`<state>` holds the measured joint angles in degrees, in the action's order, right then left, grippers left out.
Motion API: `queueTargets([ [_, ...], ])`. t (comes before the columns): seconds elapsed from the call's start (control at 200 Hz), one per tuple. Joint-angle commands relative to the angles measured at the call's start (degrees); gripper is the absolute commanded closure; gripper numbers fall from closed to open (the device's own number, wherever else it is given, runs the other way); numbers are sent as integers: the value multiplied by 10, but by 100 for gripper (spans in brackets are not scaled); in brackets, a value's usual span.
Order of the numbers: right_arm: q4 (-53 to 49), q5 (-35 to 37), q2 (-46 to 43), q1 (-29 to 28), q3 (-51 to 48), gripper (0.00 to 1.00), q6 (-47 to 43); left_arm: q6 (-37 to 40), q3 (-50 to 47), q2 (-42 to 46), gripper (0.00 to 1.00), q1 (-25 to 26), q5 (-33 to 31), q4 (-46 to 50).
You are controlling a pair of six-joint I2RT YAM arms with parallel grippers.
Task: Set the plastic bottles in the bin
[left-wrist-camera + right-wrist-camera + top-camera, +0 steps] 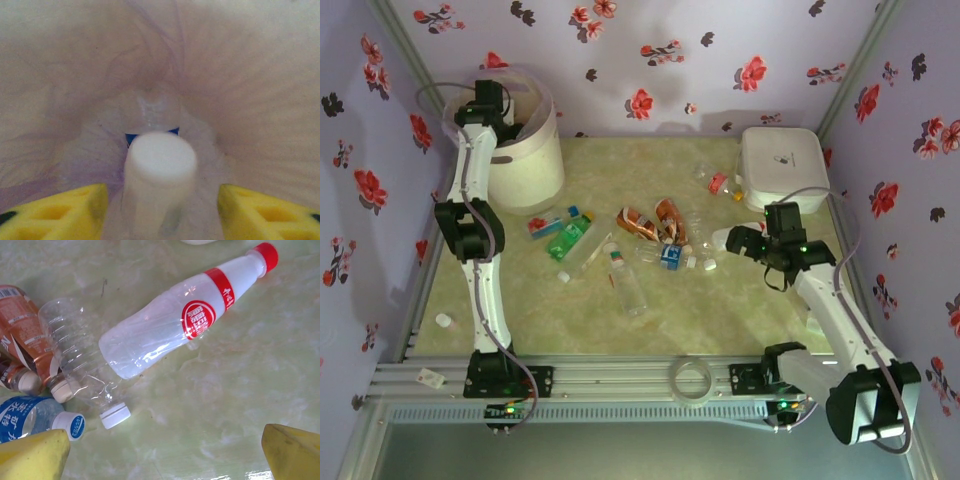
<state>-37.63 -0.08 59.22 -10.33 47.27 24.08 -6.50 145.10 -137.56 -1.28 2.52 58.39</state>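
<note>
Yellow fingers [60, 210] of the left jaws are standing apart at the bottom of the left wrist view. A white-capped bottle [159, 175] is sitting in the gap between them. Room is showing on both sides of it, so the left jaws are open and are not pinching it. It is looking blurry. Under it, a blue-label bottle [152, 112] is lying deep inside the bin [250, 100], and a thin bag is lining the bin walls all around.

From above, the left arm [470, 190] is reaching over the bin's rim. The bin [535, 165] is standing in the far left corner of the bench [720, 310], close to both flowered walls.

The right jaws are hanging wide open over the bench and are holding nothing. Their yellow tips [35, 455] are showing at the bottom corners of the right wrist view. Bare bench is lying between them. Just past them, a red-capped bottle [175, 330] is lying on its side, touching a ribbed bottle [80, 360]. An orange-brown bottle [25, 335] is lying at the left edge.

More bottles are lying in the middle of the bench, among them a green bottle [568, 238]. A white box [782, 170] is sitting in the far right corner. The near strip of the bench is lying bare.
</note>
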Motion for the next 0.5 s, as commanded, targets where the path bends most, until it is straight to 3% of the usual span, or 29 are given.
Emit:
queueTargets([
  [0.0, -4, -13, 5, 2, 1, 1, 4, 9, -7, 0, 32, 0, -4, 13],
  [0.29, -59, 71, 45, 7, 29, 4, 55, 14, 7, 29, 18, -1, -6, 13],
  [0.495, 11, 33, 71, 30, 15, 9, 160, 23, 12, 93, 14, -1, -27, 0],
])
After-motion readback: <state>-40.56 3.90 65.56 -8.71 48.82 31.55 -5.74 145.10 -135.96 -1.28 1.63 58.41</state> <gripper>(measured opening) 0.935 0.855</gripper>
